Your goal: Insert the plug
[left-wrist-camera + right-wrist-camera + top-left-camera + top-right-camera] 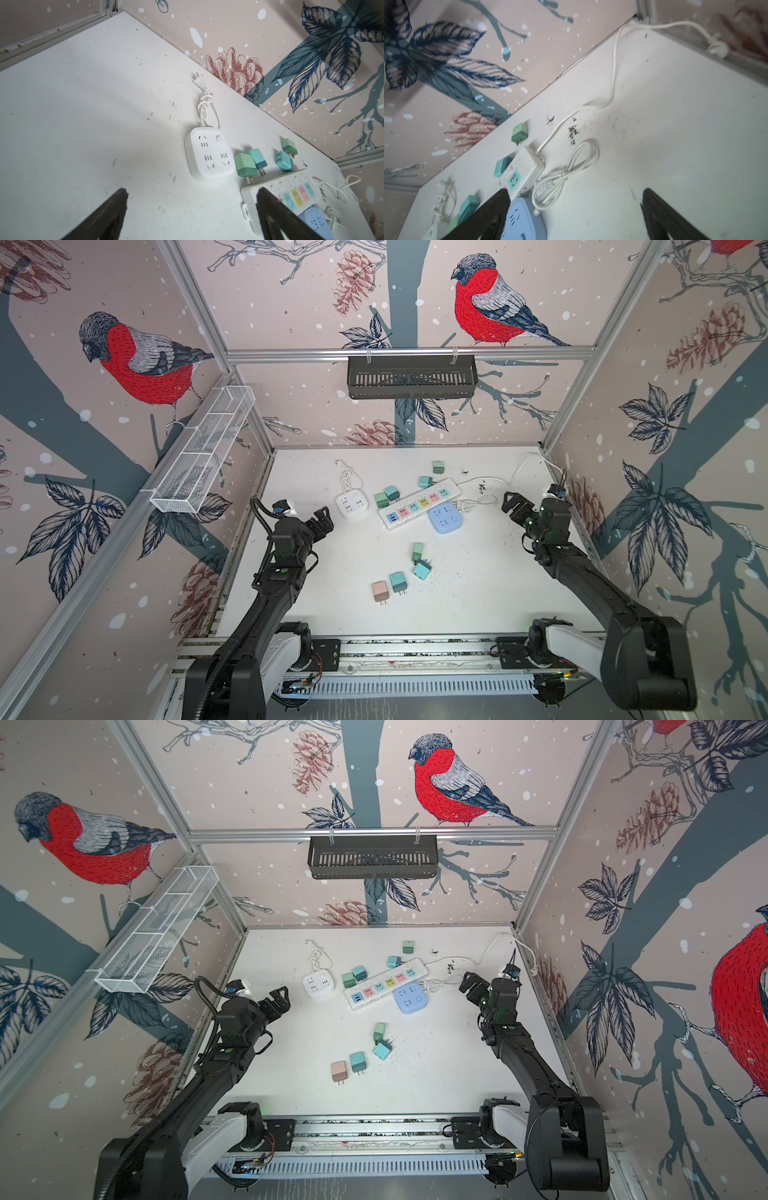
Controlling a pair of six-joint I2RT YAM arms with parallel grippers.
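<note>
No readable text, brand, number or sign is showing in any view.

- Power strip (270, 185): a short line of small dark specks is lying on the table by its cord end in the left wrist view; it is not print.
- Left arm (270, 597): a tiny white sticker (276, 569) is sitting on the link in a top view; any characters on it are not resolving.

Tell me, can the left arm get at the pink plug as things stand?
Probably yes: the left tool is open and empty, and only bare table lies between it and the pink plug.
</note>
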